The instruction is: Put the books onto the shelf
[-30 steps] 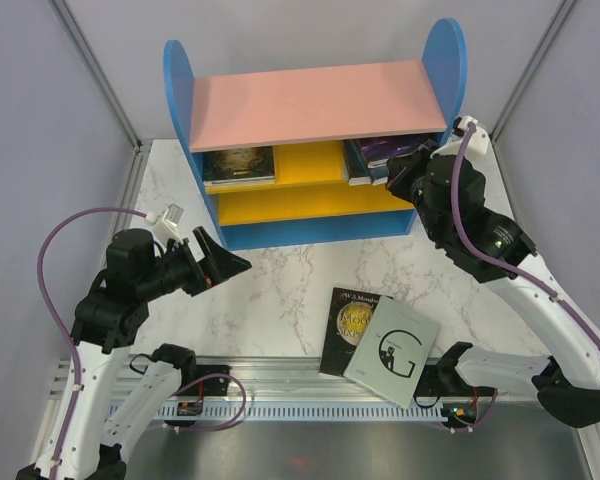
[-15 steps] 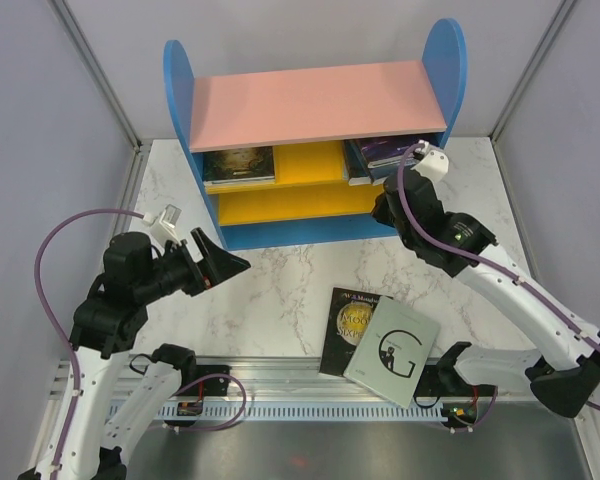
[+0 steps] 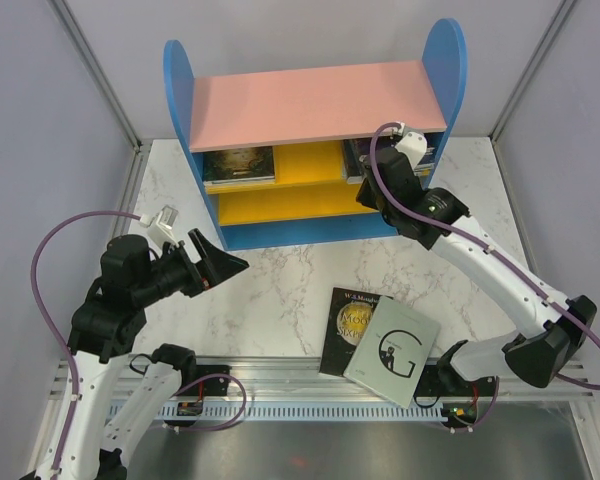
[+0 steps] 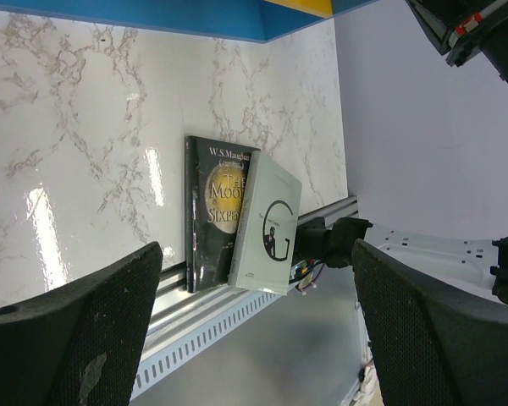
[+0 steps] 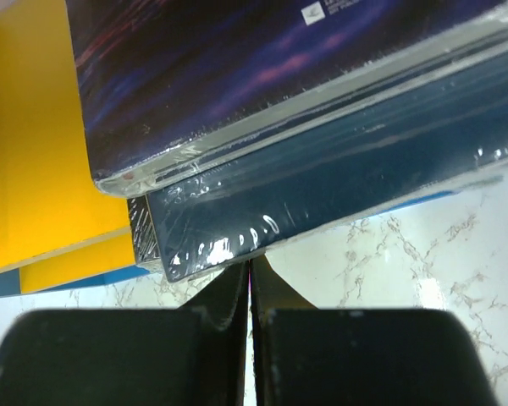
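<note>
The small bookcase with blue rounded sides, a pink top board and yellow shelves (image 3: 445,60) stands at the back of the white marble worktop (image 3: 280,280). The step in hand looks like tidying a stack already on its upper yellow shelf, at the right end. The right tool (image 5: 250,279) is clenched, gripping nothing. Its tips meet the near edge of a glossy dark navy paperback (image 5: 339,194), which lies under a purple-toned paperback (image 5: 262,68). Actual contact cannot be confirmed.

A green-gold forest paperback (image 3: 238,163) lies at the left end of the same shelf.

Two books are not yet shelved. A black paperback with a gold moon (image 3: 345,325) lies at the near edge of the worktop. A pale grey paperback with a large "G" (image 3: 395,350) overlaps its right side.

The left tool (image 3: 223,255) hangs spread wide and empty above the worktop, well left of that pair.

The next move probably calls for lifting the grey book first, since it lies on top.
</note>
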Action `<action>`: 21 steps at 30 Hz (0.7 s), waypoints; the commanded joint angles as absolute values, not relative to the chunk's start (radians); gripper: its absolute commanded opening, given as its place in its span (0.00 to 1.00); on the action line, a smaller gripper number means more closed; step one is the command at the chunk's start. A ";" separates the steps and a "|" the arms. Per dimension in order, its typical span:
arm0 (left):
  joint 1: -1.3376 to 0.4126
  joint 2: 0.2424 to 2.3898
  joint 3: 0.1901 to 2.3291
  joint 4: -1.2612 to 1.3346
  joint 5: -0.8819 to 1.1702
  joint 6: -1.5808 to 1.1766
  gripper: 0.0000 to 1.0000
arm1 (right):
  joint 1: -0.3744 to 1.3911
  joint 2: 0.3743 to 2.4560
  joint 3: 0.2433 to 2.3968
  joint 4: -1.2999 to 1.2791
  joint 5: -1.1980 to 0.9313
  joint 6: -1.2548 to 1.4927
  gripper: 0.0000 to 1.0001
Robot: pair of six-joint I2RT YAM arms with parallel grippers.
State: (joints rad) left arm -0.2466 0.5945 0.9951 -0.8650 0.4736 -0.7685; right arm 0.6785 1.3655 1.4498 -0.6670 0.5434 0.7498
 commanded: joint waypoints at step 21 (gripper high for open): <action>-0.247 0.690 0.916 -0.792 0.537 -0.767 0.95 | 0.667 1.099 1.223 -0.676 0.263 0.742 0.17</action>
